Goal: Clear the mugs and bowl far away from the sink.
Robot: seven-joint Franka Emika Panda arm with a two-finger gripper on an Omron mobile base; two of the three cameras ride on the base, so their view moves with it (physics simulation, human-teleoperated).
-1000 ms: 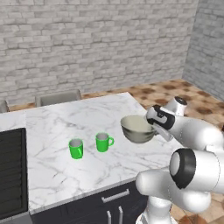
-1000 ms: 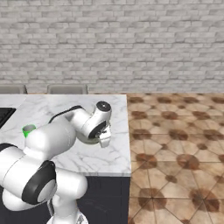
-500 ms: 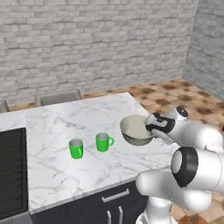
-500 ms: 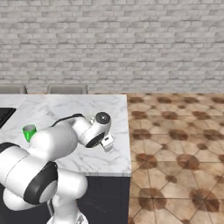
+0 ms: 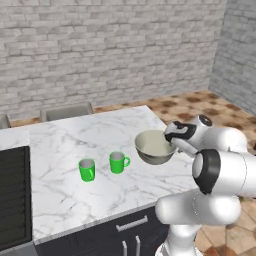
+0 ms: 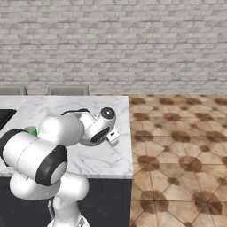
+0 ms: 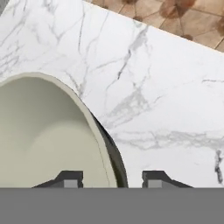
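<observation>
The bowl (image 5: pixel 154 147), pale olive inside and dark outside, rests on the marble counter (image 5: pixel 75 140) near its right edge. My gripper (image 5: pixel 171 138) is at the bowl's right rim. In the hand view the gripper (image 7: pixel 113 176) straddles the rim of the bowl (image 7: pixel 39 135), one fingertip inside and one outside, both standing off it, so it is open. Two green mugs (image 5: pixel 86 170) (image 5: pixel 118 162) stand side by side to the left of the bowl. A sliver of green mug (image 6: pixel 32 131) peeks past my arm in the right base view. The sink is out of view.
A black stove (image 5: pixel 12 200) is set into the counter at the far left. Two chair backs (image 5: pixel 66 111) stand behind the counter. The counter's right edge (image 6: pixel 129 133) drops to a tiled floor (image 6: pixel 177 146). A brick wall runs along the back.
The jaws have parted from the bowl's rim, which they pinched before. The bowl has sunk slightly and sits on the counter. The mugs have not moved.
</observation>
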